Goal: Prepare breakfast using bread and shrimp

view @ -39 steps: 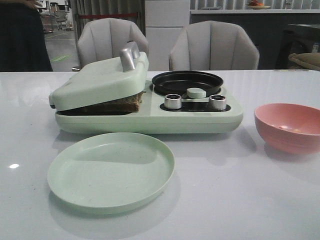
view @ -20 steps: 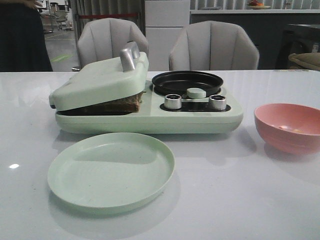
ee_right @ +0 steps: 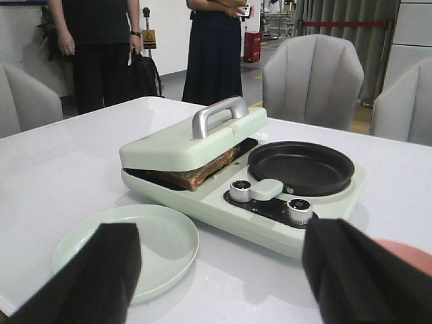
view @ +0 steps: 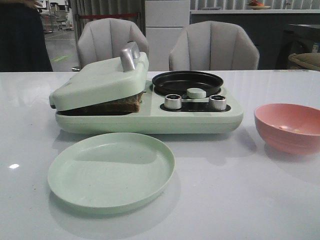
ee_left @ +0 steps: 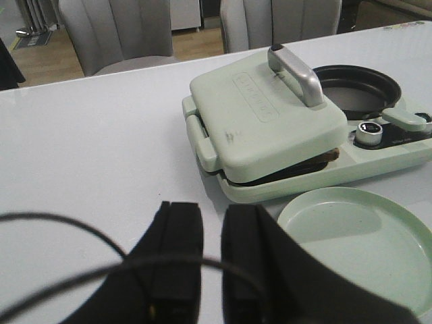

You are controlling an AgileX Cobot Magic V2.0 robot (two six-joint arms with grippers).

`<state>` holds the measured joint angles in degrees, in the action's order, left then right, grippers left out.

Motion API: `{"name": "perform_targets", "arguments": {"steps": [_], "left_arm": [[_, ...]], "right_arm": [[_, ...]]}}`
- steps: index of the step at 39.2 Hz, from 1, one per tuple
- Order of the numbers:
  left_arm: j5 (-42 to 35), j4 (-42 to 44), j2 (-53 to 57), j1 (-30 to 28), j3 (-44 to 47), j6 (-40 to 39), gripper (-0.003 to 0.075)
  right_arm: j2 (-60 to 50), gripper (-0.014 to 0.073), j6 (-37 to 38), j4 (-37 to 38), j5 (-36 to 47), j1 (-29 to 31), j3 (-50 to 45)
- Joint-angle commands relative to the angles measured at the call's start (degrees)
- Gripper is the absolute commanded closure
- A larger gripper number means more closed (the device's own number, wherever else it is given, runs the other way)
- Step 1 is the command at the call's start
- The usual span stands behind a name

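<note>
- Starting at the left gripper: its two black fingers stand close together with only a thin gap, nothing pinched between them, hovering over bare white table, with a dark cable looping across in front.
- The right gripper has its fingers spread wide apart and empty, one dark pad at each side of its wrist view, with the breakfast maker framed between them.
- Neither gripper shows in the front view.
- Beyond the left fingers lies a round pale-green plate, with nothing on it, just in front of the appliance.
- The mint-green breakfast maker sits mid-table; its hinged lid with a silver handle is propped at a tilt, not fully down.
- The bread is wedged under that lid on the sandwich plate, its brown crust edge peeking out of the gap; the right wrist view shows it as toasted-looking slices.
- Beside the lid, on the same appliance, a black round pan sits behind two silver knobs.
- Off to the robot's right, well apart from the maker, stands a pink bowl; small pale bits lie in its bottom, too faint to tell whether they are the shrimp.
- Two grey chairs stand behind the table.
</note>
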<state>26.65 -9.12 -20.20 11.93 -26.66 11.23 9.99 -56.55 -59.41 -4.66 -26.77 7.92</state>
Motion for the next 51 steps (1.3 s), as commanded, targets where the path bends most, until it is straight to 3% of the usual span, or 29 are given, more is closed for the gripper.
{"name": "perform_targets", "arguments": {"steps": [1, 15, 18, 22, 47, 51], "left_arm": [[-5.0, -1.4, 3.8, -0.1, 1.4, -0.7, 0.0533], [-5.2, -2.0, 15.8, -0.1, 5.3, -0.7, 0.0533], [-5.3, -2.0, 15.9, -0.1, 5.3, -0.7, 0.0544], [-5.3, -2.0, 15.9, -0.1, 5.4, -0.7, 0.0615], [-7.8, -2.0, 15.9, -0.1, 6.9, -0.7, 0.0606], [-7.8, -2.0, 15.9, -0.1, 6.9, -0.7, 0.0606]], "right_arm": [[0.4, -0.0001, -0.4, 0.1, 2.5, 0.0, 1.6], [0.4, -0.0001, -0.4, 0.1, 2.5, 0.0, 1.6], [0.4, -0.0001, -0.4, 0.1, 2.5, 0.0, 1.6], [0.4, -0.0001, -0.4, 0.1, 2.5, 0.0, 1.6], [0.5, -0.0001, -0.4, 0.0, 3.5, 0.0, 1.6], [0.6, -0.0001, -0.2, -4.5, 3.6, 0.0, 1.9]]}}
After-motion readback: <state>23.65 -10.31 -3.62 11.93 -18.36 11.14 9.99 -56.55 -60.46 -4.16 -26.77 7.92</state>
